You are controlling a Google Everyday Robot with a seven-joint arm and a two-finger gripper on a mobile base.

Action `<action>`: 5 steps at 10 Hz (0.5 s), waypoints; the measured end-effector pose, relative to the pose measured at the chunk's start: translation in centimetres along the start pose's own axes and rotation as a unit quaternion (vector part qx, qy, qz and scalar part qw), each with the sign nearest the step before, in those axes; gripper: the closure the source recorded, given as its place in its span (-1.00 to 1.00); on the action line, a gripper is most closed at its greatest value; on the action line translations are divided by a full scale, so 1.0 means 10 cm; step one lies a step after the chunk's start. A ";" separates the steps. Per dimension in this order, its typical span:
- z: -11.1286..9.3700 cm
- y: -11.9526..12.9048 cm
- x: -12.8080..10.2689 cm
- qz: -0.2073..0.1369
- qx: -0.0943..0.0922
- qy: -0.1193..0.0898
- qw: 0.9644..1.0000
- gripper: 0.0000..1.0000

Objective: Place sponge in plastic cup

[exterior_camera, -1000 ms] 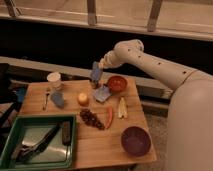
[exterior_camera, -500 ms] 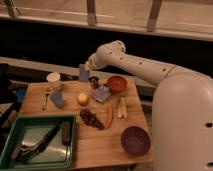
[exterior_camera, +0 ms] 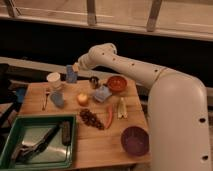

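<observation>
Camera view shows a light wooden surface (exterior_camera: 100,145) with a green rectangular plastic tray (exterior_camera: 10,131) at its near left corner, holding dark utensils, and a round purple bowl (exterior_camera: 135,140) at the near right. Farther in lie a red chilli pepper (exterior_camera: 109,117), a dark cluster of grapes (exterior_camera: 90,119), a round yellow-orange fruit (exterior_camera: 82,99) and a pale blue flat square pad (exterior_camera: 101,93). Toward the far edge sit a red bowl (exterior_camera: 117,83), a small dark metal cup (exterior_camera: 93,81) and the small white tapered plastic cup (exterior_camera: 53,80). Just right of that cup, the white arm's claw (exterior_camera: 75,67) grips the small dull-blue rectangular sponge (exterior_camera: 71,76), held upright well above the cup's rim height. Behind is a dark wall below pale railings.
</observation>
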 end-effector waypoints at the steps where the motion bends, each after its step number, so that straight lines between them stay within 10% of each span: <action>1: -0.02 -0.03 0.00 0.001 0.001 -0.001 1.000 1.00; 5: 0.02 0.05 -0.02 -0.017 0.002 -0.005 1.000 1.00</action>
